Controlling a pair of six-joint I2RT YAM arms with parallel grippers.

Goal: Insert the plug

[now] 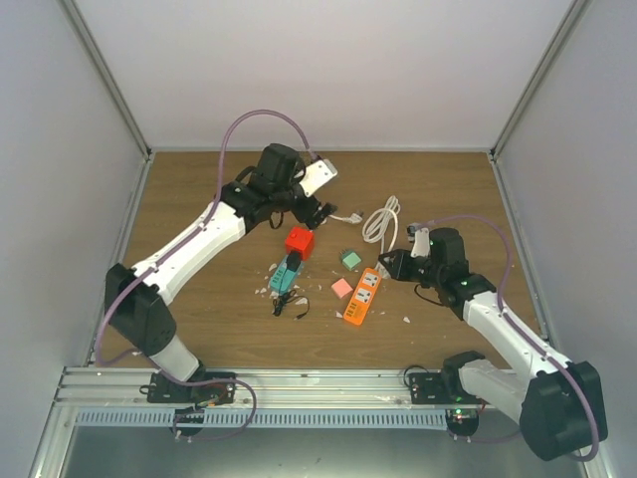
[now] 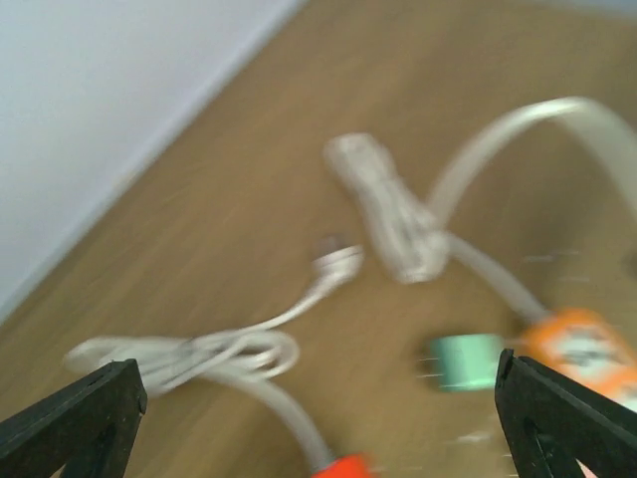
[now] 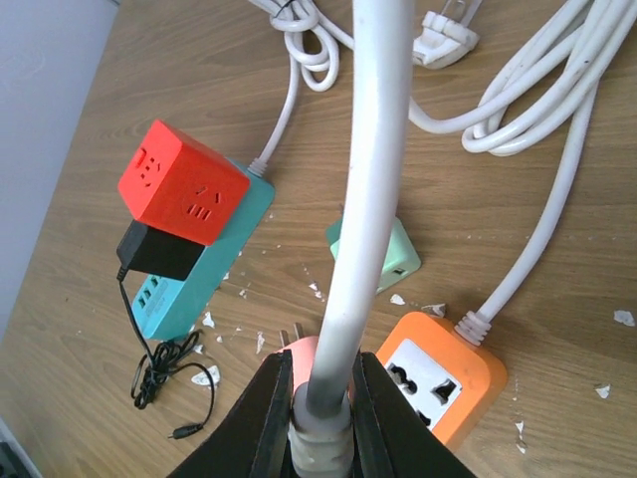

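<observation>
Wood-topped surface between white walls, seen from above: the orange strip lies at about 5 o'clock of centre, with the right hand just off its 1 o'clock end. The left hand hangs toward 12 o'clock, near a small white plug lying loose on the wood.

Left wrist view, blurred: the fingers stand wide apart, released and holding nothing. The plug sits ahead at 12 o'clock between them, untouched.

Right wrist view: the right hand is clenched on a thick white cable at its ribbed collar; what lies under the grip is hidden. The orange strip's sockets, at 4 o'clock, show empty.

By my reading nothing is inserted in the orange strip yet. A plug remains to be taken up or lined up, carried to a socket and pushed home.
</observation>
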